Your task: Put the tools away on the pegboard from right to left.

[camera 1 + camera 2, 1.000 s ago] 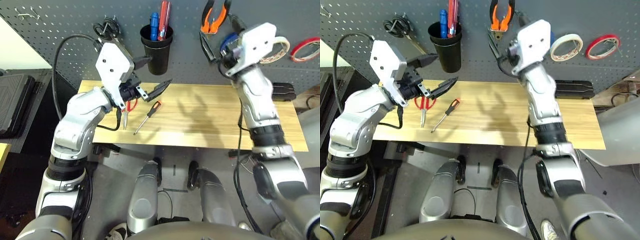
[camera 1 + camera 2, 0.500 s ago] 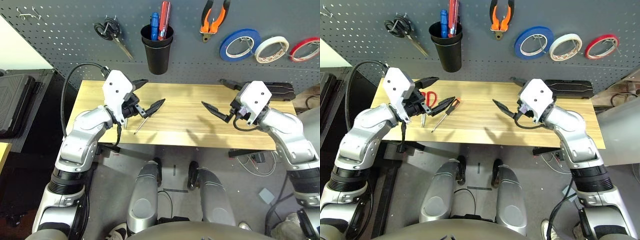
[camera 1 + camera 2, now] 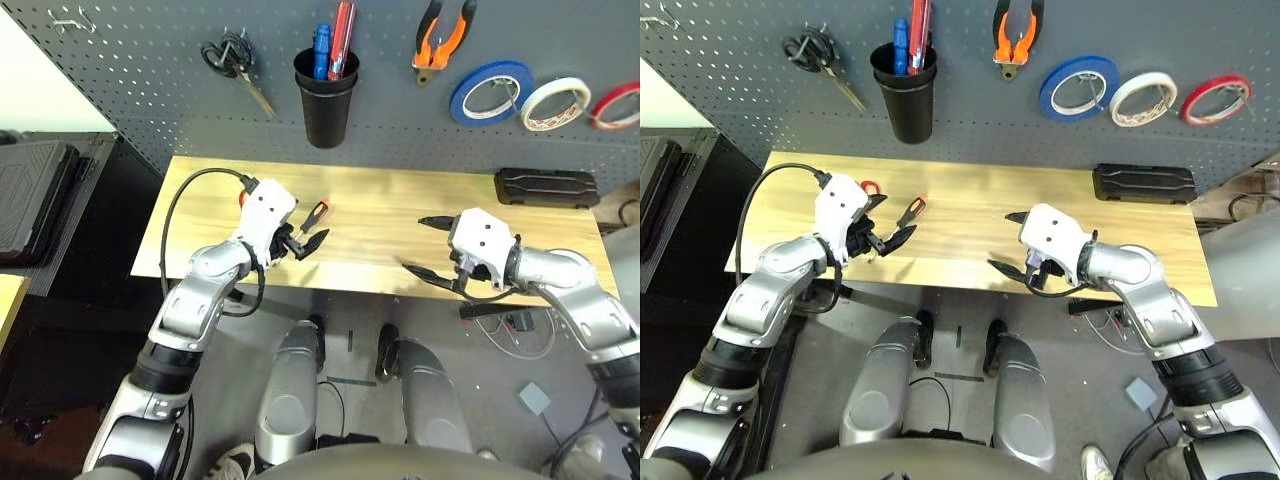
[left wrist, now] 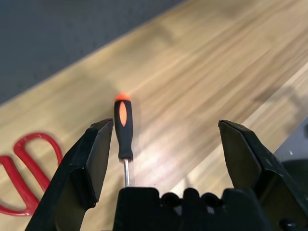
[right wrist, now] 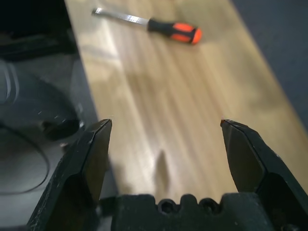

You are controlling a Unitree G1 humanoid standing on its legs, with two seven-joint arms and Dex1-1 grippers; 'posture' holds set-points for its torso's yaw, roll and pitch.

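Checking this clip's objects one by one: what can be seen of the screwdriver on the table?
The screwdriver has a black handle with orange patches and an orange end, apparently plastic or rubber, and a thin, shiny, metal-looking shaft. It lies flat on the wooden table, beside the red-handled scissors. The open left gripper hovers over it, not gripping it.

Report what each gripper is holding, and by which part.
Nothing is held: the left gripper and right gripper both stand open, with no tool between their fingers.

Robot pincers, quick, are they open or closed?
Left black pincer: open, holding nothing.
Right black pincer: open, holding nothing.
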